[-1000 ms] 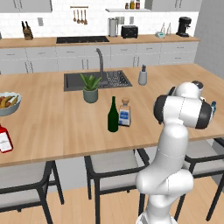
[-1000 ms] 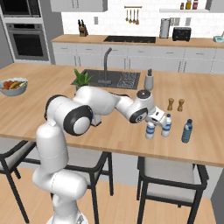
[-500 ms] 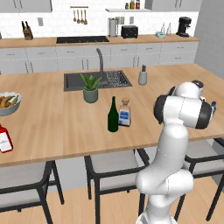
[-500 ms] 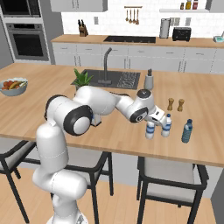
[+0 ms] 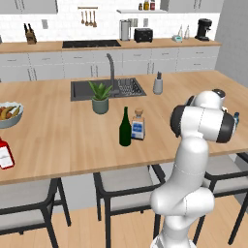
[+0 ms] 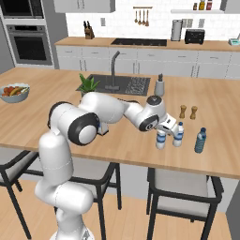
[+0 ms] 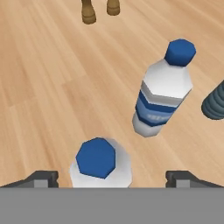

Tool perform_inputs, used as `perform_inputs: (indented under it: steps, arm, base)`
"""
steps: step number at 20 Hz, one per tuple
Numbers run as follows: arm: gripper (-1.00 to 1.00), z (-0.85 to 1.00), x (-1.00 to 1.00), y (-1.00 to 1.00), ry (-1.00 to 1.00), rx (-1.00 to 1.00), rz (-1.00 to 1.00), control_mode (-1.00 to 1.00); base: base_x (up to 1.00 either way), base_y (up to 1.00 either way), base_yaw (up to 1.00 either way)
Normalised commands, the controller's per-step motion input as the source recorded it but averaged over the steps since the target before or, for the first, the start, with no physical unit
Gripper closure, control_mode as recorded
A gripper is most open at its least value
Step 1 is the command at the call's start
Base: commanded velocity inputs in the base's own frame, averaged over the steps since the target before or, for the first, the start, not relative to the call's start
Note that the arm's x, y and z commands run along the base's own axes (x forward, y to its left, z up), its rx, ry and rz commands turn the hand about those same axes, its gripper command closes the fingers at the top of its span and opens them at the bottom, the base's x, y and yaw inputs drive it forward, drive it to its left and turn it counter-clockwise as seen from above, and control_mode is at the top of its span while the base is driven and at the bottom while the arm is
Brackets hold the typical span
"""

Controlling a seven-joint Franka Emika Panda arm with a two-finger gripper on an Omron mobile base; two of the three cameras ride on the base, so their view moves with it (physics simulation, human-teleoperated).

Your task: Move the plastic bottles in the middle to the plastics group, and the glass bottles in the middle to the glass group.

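Note:
My gripper [image 7: 111, 177] hangs open over a small clear plastic bottle [image 7: 100, 164] with a blue cap. Its fingertips [image 7: 41, 178] stand wide on either side with gaps to the bottle. That bottle [image 6: 161, 139] stands upright on the island counter. Right beside it is the plastics group: a second small water bottle [image 6: 178, 134] and a bluish one [image 6: 200, 140]. My gripper [image 6: 162, 132] reaches in from the left. The tall dark green wine bottle [image 5: 125, 127] and the squat stoppered bottle [image 5: 138, 126] stand together mid-counter. The short red bottle [image 5: 5, 154] stands at the far left edge.
Two brown pepper mills [image 6: 187, 112] stand just behind the plastic bottles. A soap dispenser [image 6: 160, 86], a potted plant [image 5: 100, 97] and the sink [image 5: 104, 89] lie further back. A fruit bowl [image 5: 8, 114] sits near the red bottle. Stools line the counter's near edge.
The gripper's fingers have spread apart off the small plastic bottle, which stays upright where it was. The arm and the other bottles have not moved.

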Motion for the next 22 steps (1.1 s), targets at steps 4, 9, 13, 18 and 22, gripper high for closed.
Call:
perform_inputs:
  steps: [4, 9, 13, 18, 22]
  arm:
    - [-1.00, 0.14, -0.01, 0.29, 0.00, 0.00, 0.00, -1.00]
    - [-1.00, 0.32, -0.30, 0.48, 0.00, 0.00, 0.00, -1.00]
    - [-1.00, 0.21, -0.52, 0.51, 0.00, -0.01, 0.00, -1.00]
    - [-1.00, 0.20, -0.66, 0.60, 0.02, -0.01, 0.01, -1.00]
    - [-1.00, 0.22, -0.82, 0.83, 0.09, -0.02, 0.17, -1.00]
  base:
    - [0.00, 0.00, 0.00]
    - [0.00, 0.00, 0.00]
    - [0.00, 0.00, 0.00]
    - [0.00, 0.00, 0.00]
    - [0.00, 0.00, 0.00]
